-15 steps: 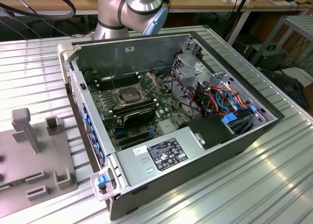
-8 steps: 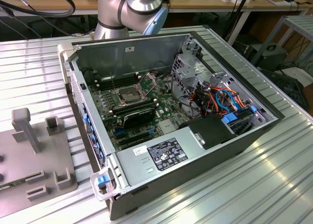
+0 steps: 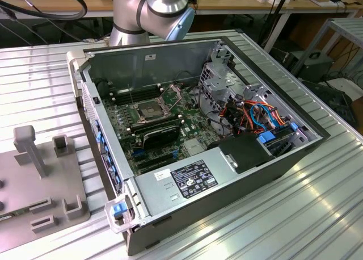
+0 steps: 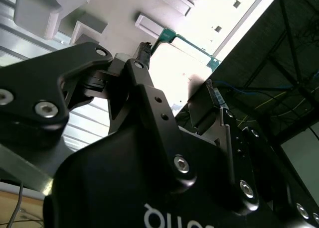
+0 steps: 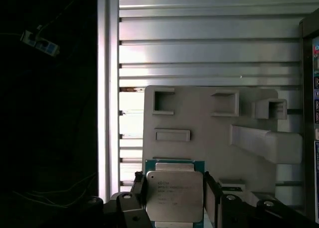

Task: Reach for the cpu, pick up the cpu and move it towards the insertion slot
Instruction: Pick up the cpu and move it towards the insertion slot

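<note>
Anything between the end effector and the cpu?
Nothing. In the first wrist view the end effector flanks the cpu, which it holds above the grey fixture plate.

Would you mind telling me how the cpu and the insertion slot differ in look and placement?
The cpu is held above the grey fixture plate outside the computer case; the insertion slot sits on the motherboard inside it. The cpu has a solid pale silvery face with a green edge; the insertion slot is a silvery frame around a dark centre. Both are square.
</note>
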You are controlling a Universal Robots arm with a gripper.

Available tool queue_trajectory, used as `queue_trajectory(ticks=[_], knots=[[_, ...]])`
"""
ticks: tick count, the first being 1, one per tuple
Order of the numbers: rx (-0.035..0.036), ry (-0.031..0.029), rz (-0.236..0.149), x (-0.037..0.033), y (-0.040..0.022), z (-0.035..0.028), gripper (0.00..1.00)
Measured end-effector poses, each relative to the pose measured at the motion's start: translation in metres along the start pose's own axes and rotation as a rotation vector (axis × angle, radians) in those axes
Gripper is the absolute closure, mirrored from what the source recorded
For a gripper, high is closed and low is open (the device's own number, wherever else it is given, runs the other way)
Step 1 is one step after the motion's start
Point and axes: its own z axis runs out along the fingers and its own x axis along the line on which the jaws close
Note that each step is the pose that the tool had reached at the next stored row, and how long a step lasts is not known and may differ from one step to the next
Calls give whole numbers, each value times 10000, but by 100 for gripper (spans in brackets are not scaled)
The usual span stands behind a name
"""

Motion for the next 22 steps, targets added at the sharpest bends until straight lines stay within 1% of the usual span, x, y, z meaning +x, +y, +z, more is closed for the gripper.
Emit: queue_trajectory(ticks=[4,5,8,11,14,18,21,22], knots=[[2,2,0,1,2,-45,45],[1,2,0,2,3,-73,45],[1,1,0,3,4,-126,45],[2,1,0,4,6,-195,45],[6,2,0,7,10,-321,45],[28,2,1,11,16,-462,45],[38,1,1,13,19,-554,45],[42,1,1,14,20,-602,45]])
